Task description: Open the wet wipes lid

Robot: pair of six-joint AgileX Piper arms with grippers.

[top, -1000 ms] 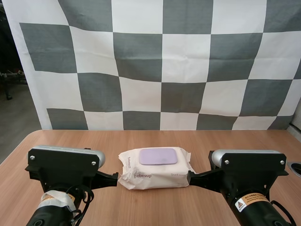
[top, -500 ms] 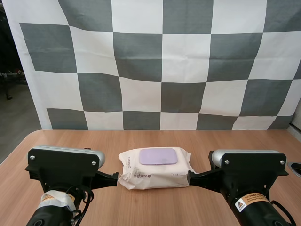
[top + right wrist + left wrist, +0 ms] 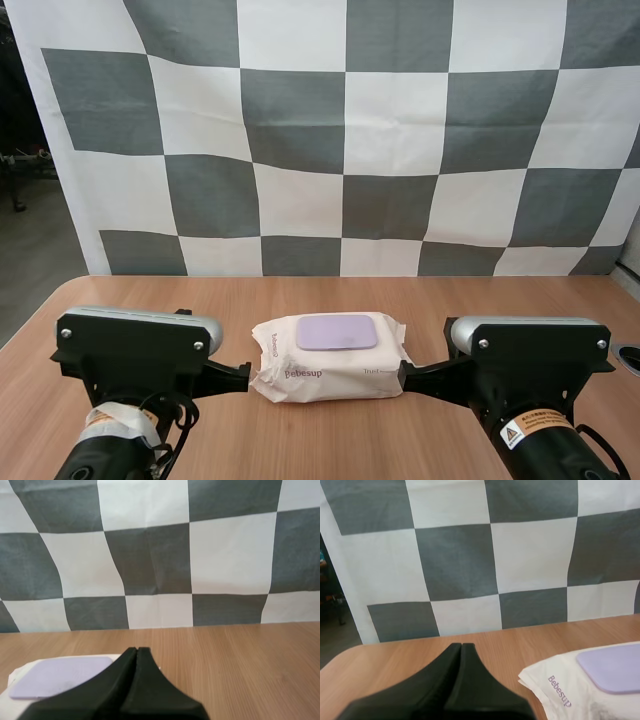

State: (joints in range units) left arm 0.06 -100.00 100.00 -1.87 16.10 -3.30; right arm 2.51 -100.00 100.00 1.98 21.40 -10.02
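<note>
The left arm [image 3: 135,350] has edged slightly. High view: the pack of wet wipes [image 3: 330,358] lies crosswise mid-surface [image 3: 450,300], between both arms, equally near. The left fingers [image 3: 451,680], pressed together, have it rightward. The right fingers [image 3: 127,680], likewise together, have its lid [image 3: 60,676] leftward.

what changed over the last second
The left arm edged slightly up and left in the high view; its left hand is shut on nothing. Nothing was taken hold of or let go. The white soft pack of wet wipes, its flat lilac plastic lid closed, and the shut right hand stayed put.
</note>
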